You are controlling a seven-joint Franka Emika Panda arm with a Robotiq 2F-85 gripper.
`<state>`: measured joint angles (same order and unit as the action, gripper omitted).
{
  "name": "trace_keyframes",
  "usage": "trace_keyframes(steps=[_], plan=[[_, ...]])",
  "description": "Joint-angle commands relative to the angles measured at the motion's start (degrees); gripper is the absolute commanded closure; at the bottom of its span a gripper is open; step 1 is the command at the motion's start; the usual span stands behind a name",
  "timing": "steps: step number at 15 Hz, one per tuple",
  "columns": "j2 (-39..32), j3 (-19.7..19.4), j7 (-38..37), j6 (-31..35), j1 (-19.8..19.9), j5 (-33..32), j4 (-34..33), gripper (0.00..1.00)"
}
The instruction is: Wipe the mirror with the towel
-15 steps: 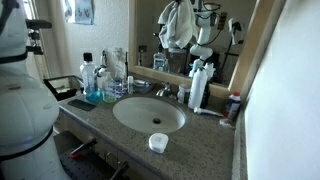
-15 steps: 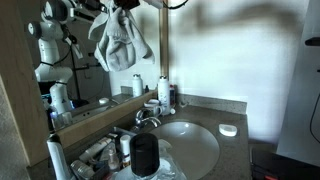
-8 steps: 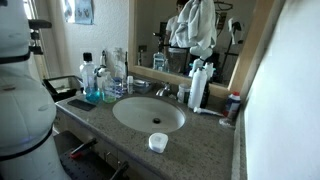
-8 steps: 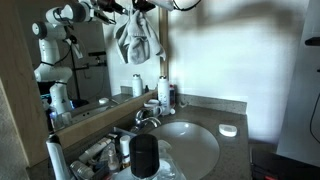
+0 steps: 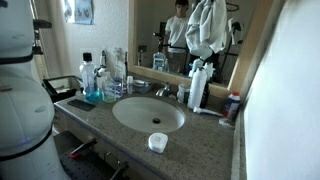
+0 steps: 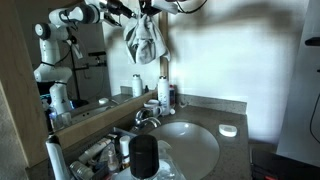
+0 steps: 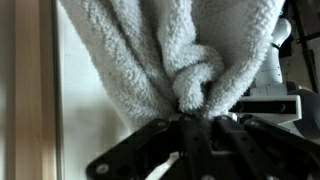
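Nearest, well in front of the mirror [image 5: 148, 25], a small white case [image 5: 158, 142] sits on the tabletop [image 5: 205, 135], the sink [image 5: 148, 113] between it and the mirror. The tool [image 7: 203, 120] is clamped on the bunched towel [image 7: 180, 50], which hangs high before the mirror's glass; contact unclear

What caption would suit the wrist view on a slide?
End effector clamped on a knot of fluffy white towel that fills the frame.

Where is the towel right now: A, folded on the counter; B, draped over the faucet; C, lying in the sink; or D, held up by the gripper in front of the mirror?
D: the gripper is shut on the towel, which hangs high in front of the mirror.
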<state>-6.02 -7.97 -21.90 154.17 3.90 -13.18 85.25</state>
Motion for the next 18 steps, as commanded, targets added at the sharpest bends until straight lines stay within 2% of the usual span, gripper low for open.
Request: trace_keyframes(steps=[1,8,15,18], plan=[[-2.70,0.71,-0.12,0.05,-0.74,0.16,-4.04,0.95],[1.15,4.23,6.77,-0.72,-2.32,2.84,0.89,0.95],[3.72,9.55,22.97,-5.05,-4.20,14.82,1.97,0.95],[2.89,11.02,27.31,-6.50,-5.39,17.40,0.76,0.95]])
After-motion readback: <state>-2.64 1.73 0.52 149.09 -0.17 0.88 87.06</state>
